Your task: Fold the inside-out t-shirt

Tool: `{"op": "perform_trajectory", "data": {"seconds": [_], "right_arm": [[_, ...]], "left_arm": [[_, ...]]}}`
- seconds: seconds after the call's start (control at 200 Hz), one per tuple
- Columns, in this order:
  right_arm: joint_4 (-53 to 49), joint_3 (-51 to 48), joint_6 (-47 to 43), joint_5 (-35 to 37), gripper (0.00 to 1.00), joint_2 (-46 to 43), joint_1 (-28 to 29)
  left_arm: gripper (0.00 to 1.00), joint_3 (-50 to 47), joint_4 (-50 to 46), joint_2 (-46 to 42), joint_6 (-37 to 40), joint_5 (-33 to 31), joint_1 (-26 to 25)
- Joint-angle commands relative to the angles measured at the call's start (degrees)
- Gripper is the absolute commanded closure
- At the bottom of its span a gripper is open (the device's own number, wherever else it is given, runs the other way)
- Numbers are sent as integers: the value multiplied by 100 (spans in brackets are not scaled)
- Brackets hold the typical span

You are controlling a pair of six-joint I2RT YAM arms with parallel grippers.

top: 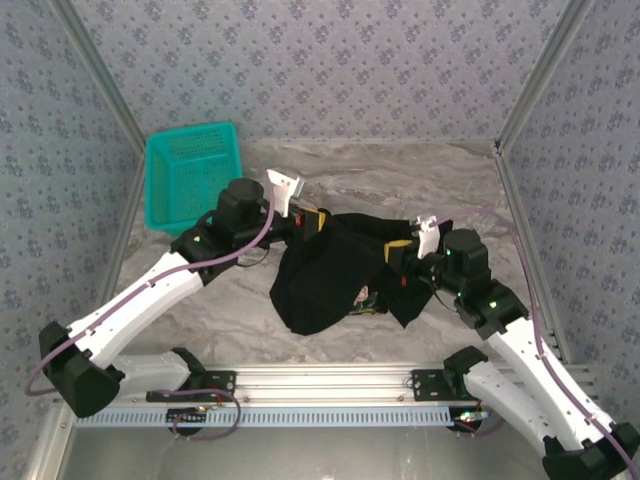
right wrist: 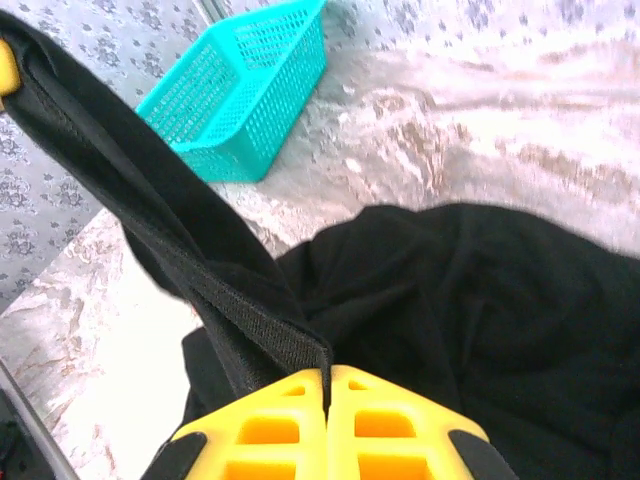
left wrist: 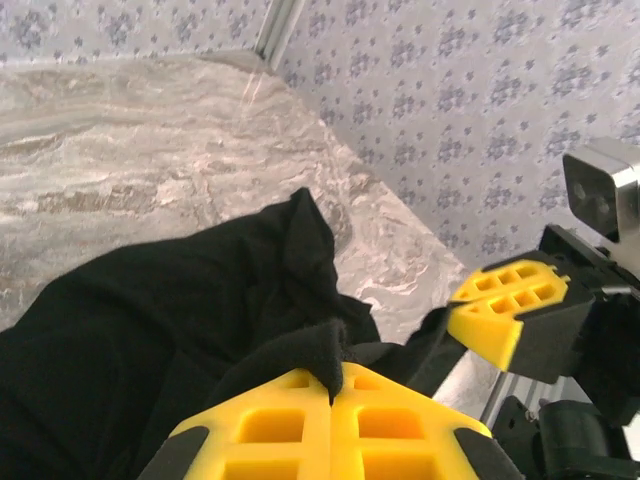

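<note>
The inside-out t-shirt is a black cloth bundle hanging between my two grippers above the middle of the table, its lower part sagging toward the front rail. A small patch of pale print peeks out at its lower right. My left gripper is shut on a pinched fold of the t-shirt at its upper left; the yellow fingers meet with cloth between them. My right gripper is shut on a hemmed edge of the t-shirt at its upper right, a taut band of cloth running up and away from it.
A teal plastic mesh basket stands at the back left of the marbled table. Patterned walls close in the back and sides. An aluminium rail runs along the near edge.
</note>
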Motion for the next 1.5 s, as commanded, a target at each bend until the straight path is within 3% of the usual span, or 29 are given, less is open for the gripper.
{"op": "perform_trajectory", "data": {"seconds": [0.0, 0.155, 0.305, 0.415, 0.565, 0.695, 0.804, 0.939, 1.254, 1.494], "right_arm": [[290, 368, -571, -82, 100, 295, -53], [364, 1288, -880, 462, 100, 914, -103], [-95, 2554, -930, 1253, 100, 1638, -296], [87, 2811, -1154, 726, 100, 1592, -341], [-346, 2069, -1472, -844, 100, 1359, -36], [-773, 916, -1051, -1512, 100, 1384, 1002], [-360, -134, -384, -1510, 95, 1629, 1966], [28, -740, 64, -1175, 91, 1924, 2550], [-196, -155, -433, -1231, 65, 2307, 2413], [242, 567, -329, -368, 64, 3246, 2523]], "left_arm": [[100, -31, 229, -157, 281, -278, 49], [100, 238, 206, -111, 483, -754, 49], [100, 1249, -143, 467, 589, -1100, 73], [100, 1561, -218, 538, 704, -1011, 98], [100, 480, -304, -56, 706, -832, 95], [100, -816, -903, -584, 460, -1004, 108], [100, -1789, -1081, -932, -43, -953, 110], [100, -2535, -1218, -1347, -562, -908, 110], [100, -3357, -1205, -1700, -786, -977, 111], [100, -3490, -1001, -1864, -784, -904, 113]]}}
